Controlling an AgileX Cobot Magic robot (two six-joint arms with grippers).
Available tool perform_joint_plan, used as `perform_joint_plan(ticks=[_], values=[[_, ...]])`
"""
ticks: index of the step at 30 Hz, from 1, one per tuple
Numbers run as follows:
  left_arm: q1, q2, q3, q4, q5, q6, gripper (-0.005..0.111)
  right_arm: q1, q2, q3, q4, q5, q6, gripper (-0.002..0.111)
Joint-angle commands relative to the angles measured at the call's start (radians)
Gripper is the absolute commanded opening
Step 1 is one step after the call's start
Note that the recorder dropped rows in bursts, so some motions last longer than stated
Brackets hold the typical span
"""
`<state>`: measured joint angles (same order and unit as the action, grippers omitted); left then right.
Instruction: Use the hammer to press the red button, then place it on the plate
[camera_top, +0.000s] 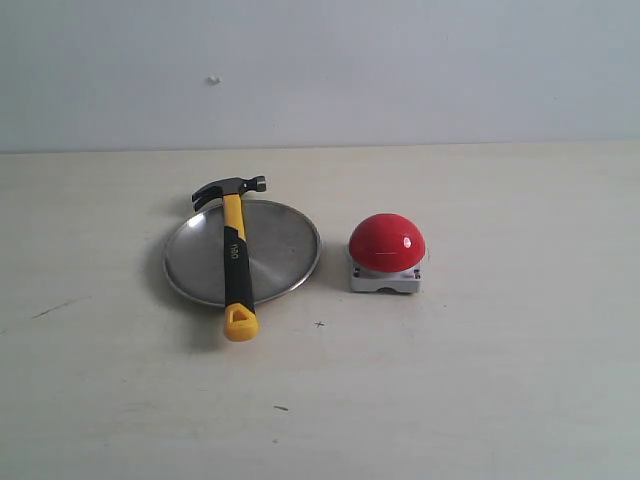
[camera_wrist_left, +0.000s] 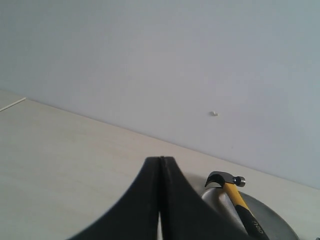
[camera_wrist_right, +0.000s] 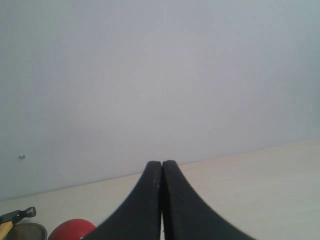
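Observation:
The hammer (camera_top: 235, 255) lies across the plate (camera_top: 285, 245), its dark head past the far rim and its yellow looped end over the near rim onto the table. To the plate's right stands the red button (camera_top: 387, 243) on its grey base. Neither gripper appears in the exterior view. My left gripper (camera_wrist_left: 161, 159) is shut on nothing, away from the hammer (camera_wrist_left: 235, 192) and plate (camera_wrist_left: 272, 215). My right gripper (camera_wrist_right: 162, 163) is shut and empty, with the red button (camera_wrist_right: 70, 229) and the hammer head (camera_wrist_right: 20, 214) far off to one side.
The pale table (camera_top: 480, 380) meets a plain light wall (camera_top: 400, 70) behind. A small mark (camera_top: 212, 80) sits on the wall. Nothing else stands on the table.

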<state>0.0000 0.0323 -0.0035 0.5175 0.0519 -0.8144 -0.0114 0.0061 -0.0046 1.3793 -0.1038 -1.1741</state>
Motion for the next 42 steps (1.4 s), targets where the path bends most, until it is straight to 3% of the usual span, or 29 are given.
perform_joint_plan(ticks=[1,5,10,11,13,18,42], values=[[0.001,-0.008,0.004,0.002,-0.003,-0.004,0.000,-0.006,-0.006,0.005,-0.012,-0.005,-0.011,0.000],[0.001,-0.008,0.004,0.002,-0.003,-0.004,0.000,-0.006,-0.006,0.005,-0.128,0.006,0.081,0.000],[0.001,-0.008,0.004,0.002,-0.003,-0.004,0.000,-0.006,-0.006,0.005,-1.120,0.131,0.861,0.000],[0.001,-0.008,0.004,0.002,-0.003,-0.004,0.000,-0.006,-0.006,0.005,-1.446,0.179,1.186,0.000],[0.001,-0.008,0.004,0.002,-0.003,-0.004,0.000,-0.006,-0.006,0.005,-1.573,0.230,1.326,0.000],[0.001,-0.008,0.004,0.002,-0.003,-0.004,0.000,-0.006,-0.006,0.005,-1.455,0.230,1.339,0.000],[0.001,-0.008,0.004,0.002,-0.003,-0.004,0.000,-0.006,-0.006,0.005,-1.455,0.230,1.339,0.000]])
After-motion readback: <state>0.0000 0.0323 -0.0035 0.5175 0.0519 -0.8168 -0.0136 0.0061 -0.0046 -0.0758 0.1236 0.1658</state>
